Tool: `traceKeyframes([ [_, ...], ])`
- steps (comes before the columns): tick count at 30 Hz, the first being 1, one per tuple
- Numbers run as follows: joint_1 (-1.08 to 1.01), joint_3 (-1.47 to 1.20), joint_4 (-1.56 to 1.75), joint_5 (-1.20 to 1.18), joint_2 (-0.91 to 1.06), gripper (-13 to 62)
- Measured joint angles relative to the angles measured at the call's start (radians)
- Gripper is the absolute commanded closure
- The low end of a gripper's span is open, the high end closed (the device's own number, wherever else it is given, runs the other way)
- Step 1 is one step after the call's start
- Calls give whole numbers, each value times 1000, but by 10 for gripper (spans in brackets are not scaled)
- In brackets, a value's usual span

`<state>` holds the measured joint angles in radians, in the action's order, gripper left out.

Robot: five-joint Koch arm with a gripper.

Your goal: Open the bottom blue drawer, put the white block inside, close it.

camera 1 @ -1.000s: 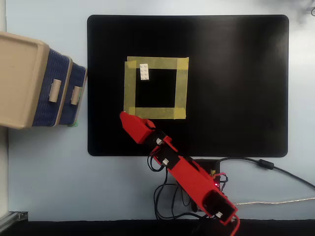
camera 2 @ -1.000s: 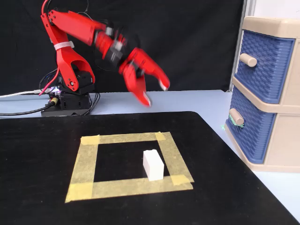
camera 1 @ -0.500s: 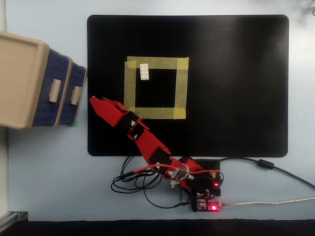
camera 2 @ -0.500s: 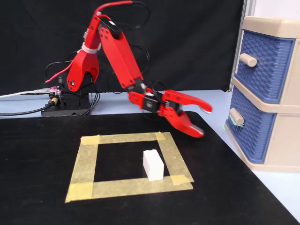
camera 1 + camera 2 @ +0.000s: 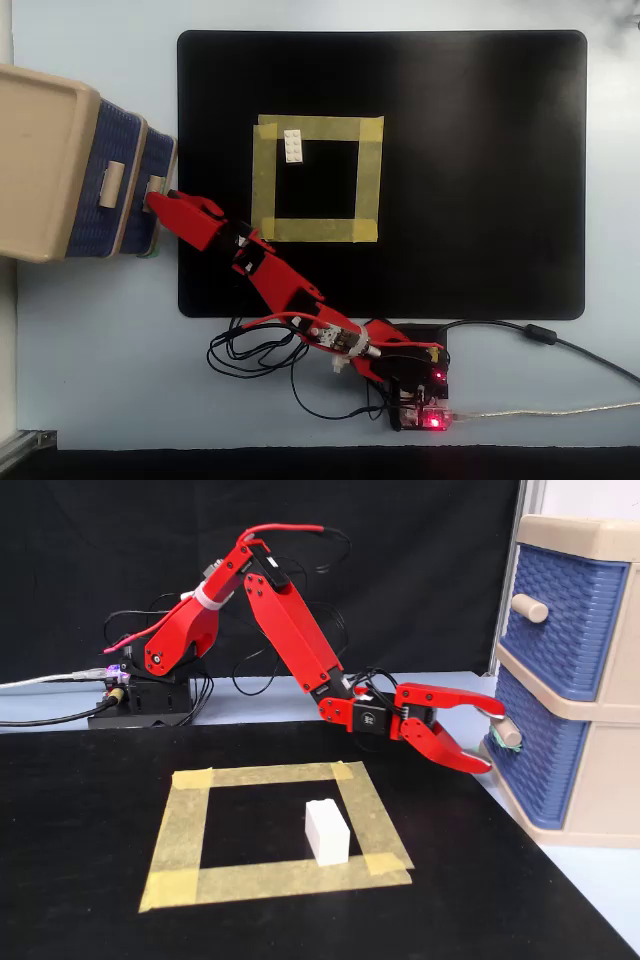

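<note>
The bottom blue drawer sits shut in the beige cabinet at the right of the fixed view; it also shows at the left of the overhead view. My red gripper is open, its two jaws above and below the drawer's small beige handle, close to it. In the overhead view the gripper reaches that handle. The white block stands on the black mat inside the yellow tape square, well away from the gripper. In the overhead view the block is by the square's top left corner.
The upper blue drawer with its own beige handle is shut above the bottom one. The black mat covers most of the table. The arm's base, board and cables lie at the mat's near edge in the overhead view.
</note>
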<state>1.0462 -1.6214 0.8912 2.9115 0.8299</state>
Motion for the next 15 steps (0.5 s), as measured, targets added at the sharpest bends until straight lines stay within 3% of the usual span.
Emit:
traceKeyframes([
  [6,0,98,0,0,-61,193],
  [10,9,97,-37,-3,-60,391],
  [12,9,74,-81,-2,-52,556],
  [15,-3,-40,-101,0,-6,574],
])
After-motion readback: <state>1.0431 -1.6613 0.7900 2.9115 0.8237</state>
